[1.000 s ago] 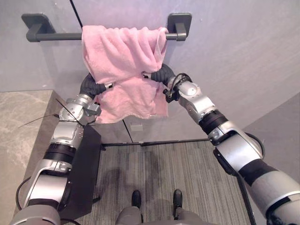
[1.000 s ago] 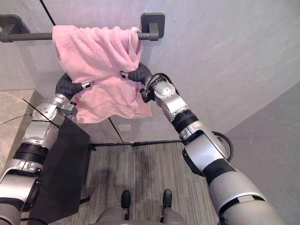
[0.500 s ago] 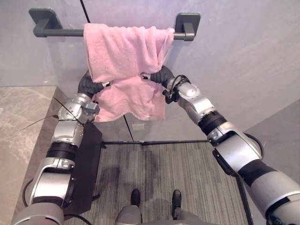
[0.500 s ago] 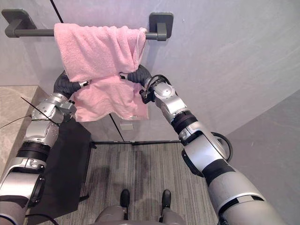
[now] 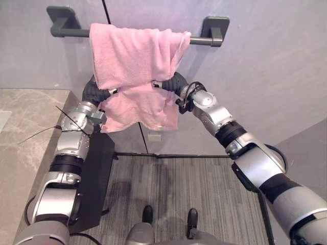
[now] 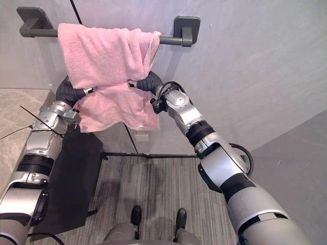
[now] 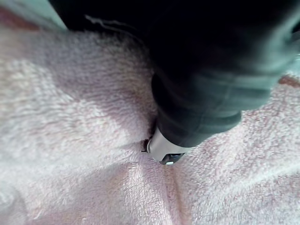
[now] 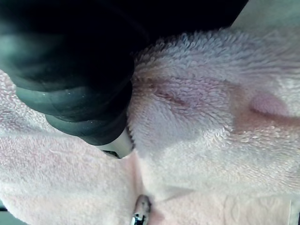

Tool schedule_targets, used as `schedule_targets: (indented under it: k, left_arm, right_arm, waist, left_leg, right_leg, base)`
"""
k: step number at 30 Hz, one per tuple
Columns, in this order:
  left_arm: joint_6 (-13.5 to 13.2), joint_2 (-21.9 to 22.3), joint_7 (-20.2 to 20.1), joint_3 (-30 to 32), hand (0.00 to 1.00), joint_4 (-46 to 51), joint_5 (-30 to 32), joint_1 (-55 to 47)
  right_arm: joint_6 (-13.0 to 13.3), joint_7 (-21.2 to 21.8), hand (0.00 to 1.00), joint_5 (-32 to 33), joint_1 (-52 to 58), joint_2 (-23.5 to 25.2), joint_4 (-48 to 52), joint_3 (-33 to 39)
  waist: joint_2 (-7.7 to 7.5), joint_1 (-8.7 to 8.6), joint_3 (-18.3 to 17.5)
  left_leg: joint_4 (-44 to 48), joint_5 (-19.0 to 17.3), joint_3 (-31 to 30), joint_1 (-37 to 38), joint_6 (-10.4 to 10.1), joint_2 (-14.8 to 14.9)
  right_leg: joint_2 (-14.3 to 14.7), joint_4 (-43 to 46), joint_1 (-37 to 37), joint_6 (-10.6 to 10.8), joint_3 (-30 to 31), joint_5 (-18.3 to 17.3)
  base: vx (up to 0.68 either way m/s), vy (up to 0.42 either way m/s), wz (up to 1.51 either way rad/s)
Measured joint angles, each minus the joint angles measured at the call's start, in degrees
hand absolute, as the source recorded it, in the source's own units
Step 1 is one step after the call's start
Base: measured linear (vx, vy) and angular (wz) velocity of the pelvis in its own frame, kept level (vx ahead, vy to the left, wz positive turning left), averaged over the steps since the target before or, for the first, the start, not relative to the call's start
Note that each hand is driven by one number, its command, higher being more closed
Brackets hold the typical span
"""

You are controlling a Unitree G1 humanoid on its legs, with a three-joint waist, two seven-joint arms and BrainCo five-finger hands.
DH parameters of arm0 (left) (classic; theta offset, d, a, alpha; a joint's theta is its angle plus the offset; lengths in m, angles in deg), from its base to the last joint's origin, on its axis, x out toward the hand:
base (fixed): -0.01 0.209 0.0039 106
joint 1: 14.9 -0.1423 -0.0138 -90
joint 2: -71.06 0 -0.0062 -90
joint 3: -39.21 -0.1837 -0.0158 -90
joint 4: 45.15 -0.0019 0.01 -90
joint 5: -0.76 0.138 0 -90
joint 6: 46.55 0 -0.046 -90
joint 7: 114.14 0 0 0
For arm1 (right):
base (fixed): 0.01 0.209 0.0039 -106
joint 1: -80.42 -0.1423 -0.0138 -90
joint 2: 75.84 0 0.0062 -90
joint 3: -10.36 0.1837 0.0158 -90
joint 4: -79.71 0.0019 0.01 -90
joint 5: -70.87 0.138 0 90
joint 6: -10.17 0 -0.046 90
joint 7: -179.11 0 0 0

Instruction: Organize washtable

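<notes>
The pink towel hangs draped over the wall bar, my left hand and right hand buried in its folds at either side, grip impossible for me to tell; I judge this the straightening step; next I'd even the drape without dragging it off.

You can count one pink towel, draped over one dark wall bar. The bar carries two mounting brackets: one left bracket and one right bracket. Two robot hands meet the cloth, one left hand and one right hand. On your left lies one marble counter, with one black panel at its side. Low on the wall you find one small white plate.
</notes>
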Motion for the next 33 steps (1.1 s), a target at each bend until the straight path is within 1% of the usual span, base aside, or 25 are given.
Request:
schedule_targets:
  k: [6, 10, 11, 12, 14, 15, 16, 17, 18, 19, 22, 24, 29, 31, 33]
  left_arm:
    - [0.00, -0.01, 0.00, 0.00, 1.00, 0.00, 0.08, 0.01]
    - [-0.04, -0.01, 0.00, 0.01, 1.00, 0.00, 0.97, 0.02]
    - [-0.05, -0.01, 0.00, 0.06, 0.00, 0.00, 1.05, 0.02]
    - [0.00, -0.01, 0.00, 0.45, 0.00, -0.12, 1.19, -0.04]
    - [0.12, -0.06, 0.18, 5.11, 0.00, -4.24, 1.43, -0.01]
    - [0.21, -0.45, 0.45, 8.27, 0.00, -7.24, 1.42, 0.00]
    - [0.55, -1.75, 1.87, 12.41, 0.00, -11.73, 1.35, -0.26]
    - [0.92, -2.82, 3.14, 14.47, 0.00, -13.99, 1.32, -0.64]
    - [1.58, -5.60, 5.30, 17.55, 0.00, -17.85, 1.00, -1.98]
    - [1.63, -8.40, 6.49, 19.91, 0.00, -19.61, 0.59, -3.73]
    - [1.66, -12.79, 7.91, 22.99, 0.00, -23.10, -0.88, -5.54]
    - [1.65, -13.82, 7.93, 23.06, 0.00, -23.71, -0.90, -6.70]
    - [1.54, -14.32, 7.93, 23.17, 0.00, -24.49, -0.97, -7.36]
    - [1.55, -14.52, 7.92, 24.36, 0.00, -24.55, -0.96, -7.69]
    - [1.53, -14.73, 7.97, 25.02, 0.00, -24.55, -0.96, -8.28]
  right_arm:
    - [0.00, 0.00, 1.00, -0.02, 0.00, -0.01, -0.04, 0.01]
    - [0.00, 0.00, 1.00, -0.03, 0.00, -0.03, -0.18, 0.04]
    - [0.00, 0.00, 0.00, -0.03, 0.00, -0.03, -0.24, 0.10]
    - [0.01, -0.02, 0.00, -0.04, -0.01, -0.05, -0.52, 0.30]
    - [0.07, -0.27, 0.00, -0.02, 0.09, -1.18, -2.98, 2.72]
    - [0.07, -0.35, 0.00, 0.06, 0.48, -2.65, -3.45, 3.90]
    - [0.15, -0.07, 0.00, 0.13, 1.53, -4.73, -2.40, 4.25]
    - [0.33, -0.21, 0.00, 0.36, 2.08, -5.36, -2.22, 4.37]
    - [0.35, -0.25, 0.00, 1.55, 3.32, -6.81, -2.15, 4.98]
    - [0.51, -0.23, 0.00, 2.83, 4.67, -8.53, -1.98, 6.17]
    - [0.33, -0.83, 0.00, 5.09, 5.76, -11.70, -2.22, 7.45]
    - [0.24, -1.96, 0.00, 5.55, 6.25, -12.30, -2.20, 8.71]
    - [-0.19, -2.67, 0.00, 5.69, 8.87, -14.26, -2.14, 9.07]
    - [-0.76, -2.66, 0.00, 5.67, 10.13, -15.21, -2.09, 9.07]
    - [-0.87, -2.65, 0.00, 5.64, 10.62, -15.50, -2.08, 9.07]
  waist:
    - [-0.09, -0.01, 0.00]
    - [-0.90, -0.05, 0.00]
    - [-1.17, -0.06, 0.01]
    - [-1.27, -0.07, 0.00]
    - [-1.38, -0.14, 0.01]
    - [-1.38, -0.15, 0.01]
    - [-1.42, -0.36, -0.01]
    - [-1.43, -0.51, -0.02]
    - [-1.43, -0.78, -0.02]
    - [-1.43, -0.82, -0.02]
    - [-1.42, -0.52, -0.01]
    - [-1.43, -0.47, -0.02]
    - [-1.49, -0.61, -0.06]
    - [-1.48, -0.59, -0.07]
    - [-1.45, -0.93, -0.10]
  left_leg:
    - [-0.01, 0.00, 0.14, 0.06, 0.00, 0.00]
    - [0.02, 0.00, 0.27, 0.15, 0.00, 0.00]
    - [0.05, 0.00, 0.26, 0.16, 0.00, -0.01]
    - [0.06, 0.00, 0.26, 0.16, 0.00, -0.01]
    - [0.12, 0.00, 0.11, 0.35, 0.01, -0.02]
    - [0.15, 0.00, 0.01, 0.41, 0.01, 0.00]
    - [0.19, 0.00, -0.14, 0.39, 0.01, 0.03]
    - [0.21, 0.00, -0.14, 0.38, 0.01, 0.05]
    - [0.22, 0.00, -0.15, 0.33, 0.01, 0.09]
    - [0.21, -0.01, -0.22, 0.29, 0.01, 0.11]
    - [0.10, 0.04, -0.31, 0.10, 0.01, 0.14]
    - [0.09, 0.12, -0.29, 0.11, 0.02, 0.13]
    - [0.01, 0.46, -0.02, 0.15, 0.16, 0.08]
    - [0.03, 0.55, 0.29, 0.17, 0.15, 0.07]
    - [0.04, 0.55, 0.34, 0.22, 0.15, 0.06]
  right_leg:
    - [0.02, -0.02, -0.02, 0.00, 0.02, 0.00]
    - [0.03, -0.04, 0.00, 0.00, 0.06, 0.00]
    - [0.02, -0.04, 0.02, 0.00, 0.04, 0.00]
    - [0.02, -0.04, 0.03, 0.00, 0.03, 0.00]
    - [0.00, -0.03, 0.31, 0.00, -0.09, 0.00]
    - [-0.01, -0.02, 0.44, 0.00, -0.12, 0.00]
    - [-0.01, -0.01, 0.50, 0.00, -0.10, 0.00]
    - [0.00, -0.01, 0.50, 0.00, -0.09, 0.00]
    - [0.00, -0.01, 0.46, 0.00, -0.05, -0.01]
    - [0.00, -0.01, 0.44, 0.01, -0.05, -0.03]
    - [-0.02, 0.00, 0.31, 0.00, -0.04, -0.04]
    - [-0.06, 0.00, 0.33, -0.01, -0.02, -0.04]
    - [-0.07, 0.00, 0.15, -0.05, 0.34, 0.02]
    - [-0.02, 0.00, -0.01, -0.06, 0.68, 0.09]
    - [-0.01, 0.01, -0.01, -0.06, 0.70, 0.09]
  base:
    - [0.00, 0.000, 0.00]
    - [0.00, 0.000, 0.00]
    - [0.00, 0.000, 0.00]
    - [0.00, 0.000, 0.00]
    - [-0.01, 0.000, 0.02]
    - [-0.02, 0.000, 0.05]
    - [-0.02, -0.001, 0.04]
    - [0.00, 0.000, 0.00]
    - [-0.04, -0.006, 0.01]
    - [-0.03, -0.005, 0.02]
    - [-0.01, -0.001, 0.04]
    - [0.00, 0.000, 0.00]
    - [0.00, 0.000, -0.04]
    - [0.00, 0.000, -0.08]
    - [0.00, 0.000, -0.02]
